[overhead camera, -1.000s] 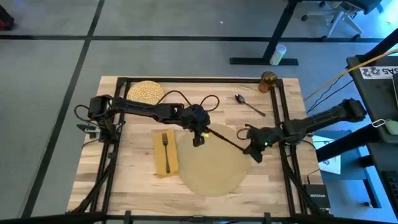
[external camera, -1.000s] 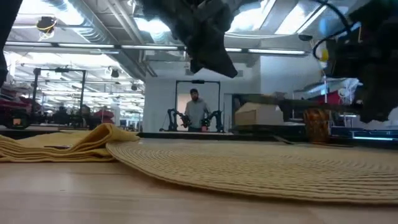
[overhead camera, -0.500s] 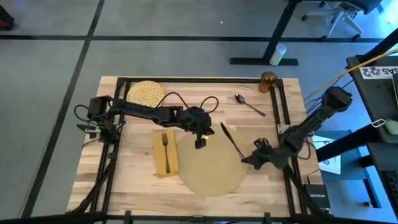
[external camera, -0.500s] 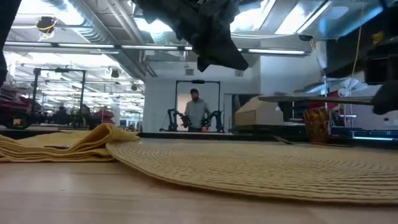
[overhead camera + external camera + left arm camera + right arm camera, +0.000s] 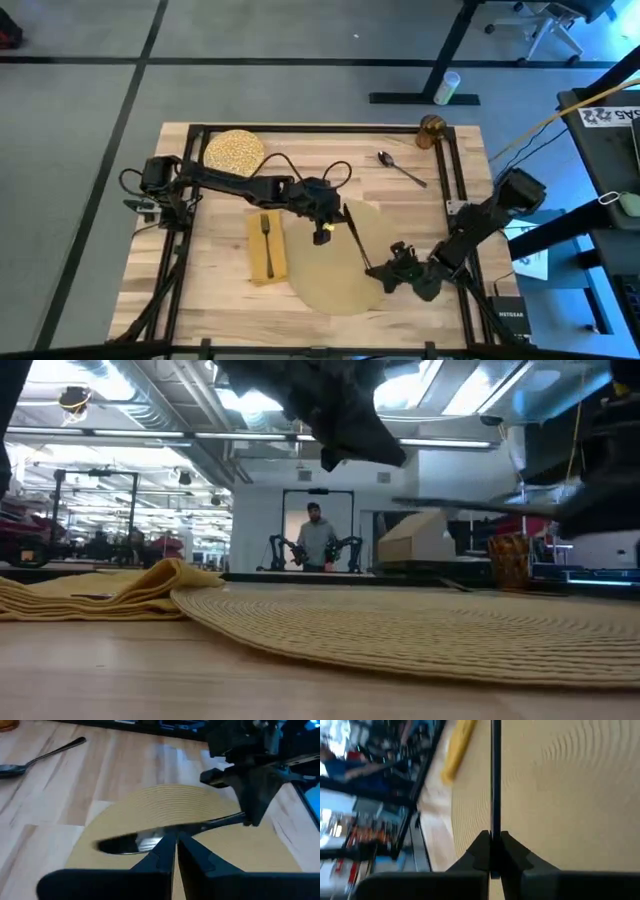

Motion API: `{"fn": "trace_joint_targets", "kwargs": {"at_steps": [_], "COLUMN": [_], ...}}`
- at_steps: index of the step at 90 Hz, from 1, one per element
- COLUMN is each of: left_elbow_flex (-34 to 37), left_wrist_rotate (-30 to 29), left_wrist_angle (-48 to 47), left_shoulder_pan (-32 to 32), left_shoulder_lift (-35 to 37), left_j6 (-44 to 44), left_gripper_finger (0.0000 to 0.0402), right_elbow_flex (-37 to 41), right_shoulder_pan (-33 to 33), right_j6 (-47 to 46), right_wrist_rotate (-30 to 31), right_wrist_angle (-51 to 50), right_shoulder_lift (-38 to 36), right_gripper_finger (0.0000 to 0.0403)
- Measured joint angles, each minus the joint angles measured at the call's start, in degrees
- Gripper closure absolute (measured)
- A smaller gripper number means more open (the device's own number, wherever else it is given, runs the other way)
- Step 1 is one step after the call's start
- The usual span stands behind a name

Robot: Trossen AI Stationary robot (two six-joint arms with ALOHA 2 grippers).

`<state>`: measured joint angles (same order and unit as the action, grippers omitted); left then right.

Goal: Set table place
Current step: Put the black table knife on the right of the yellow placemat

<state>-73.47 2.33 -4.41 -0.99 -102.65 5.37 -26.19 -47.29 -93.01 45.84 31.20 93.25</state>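
1. Two arms over the light butcher-block wooden table (image 5: 220, 300); left gripper (image 5: 322, 232), fingers pressed together on nothing, above the round tan woven placemat (image 5: 330, 280).
2. Right gripper (image 5: 388, 280) pinches the slim dark metal knife (image 5: 356, 240), lifted above the placemat.
3. Left wrist view alone shows the knife's blade glinting.

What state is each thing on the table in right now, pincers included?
knife: held off the table over the placemat, by one end
right pincer: shut on knife
left pincer: shut, holding nothing
placemat: flat on the table, nothing on it
napkin: laid at the placemat's left edge
fork: lying on the napkin
plate: on bare wood, far left corner
spoon: lying on bare wood
glass: upright, far right corner
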Motion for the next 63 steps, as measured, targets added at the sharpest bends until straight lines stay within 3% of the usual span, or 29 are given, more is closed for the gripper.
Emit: {"fn": "trace_joint_targets", "kwargs": {"at_steps": [12,63], "left_elbow_flex": [0.0,0.0], "left_wrist_rotate": [0.0,0.0], "left_wrist_angle": [0.2,0.9], "left_shoulder_pan": [-1.2,-7.3], "left_shoulder_lift": [0.0,0.0], "left_j6": [0.1,0.2], "left_gripper_finger": [0.04,0.04], "right_elbow_flex": [-2.7,-14.3], "right_shoulder_pan": [-1.3,-3.9], "right_j6": [-0.9,-1.2], "right_wrist_rotate": [6.0,6.4], "right_wrist_angle": [-3.6,-24.0], "right_shoulder_lift": [2.0,3.3], "right_gripper_finger": [0.0403,0.0403]}}
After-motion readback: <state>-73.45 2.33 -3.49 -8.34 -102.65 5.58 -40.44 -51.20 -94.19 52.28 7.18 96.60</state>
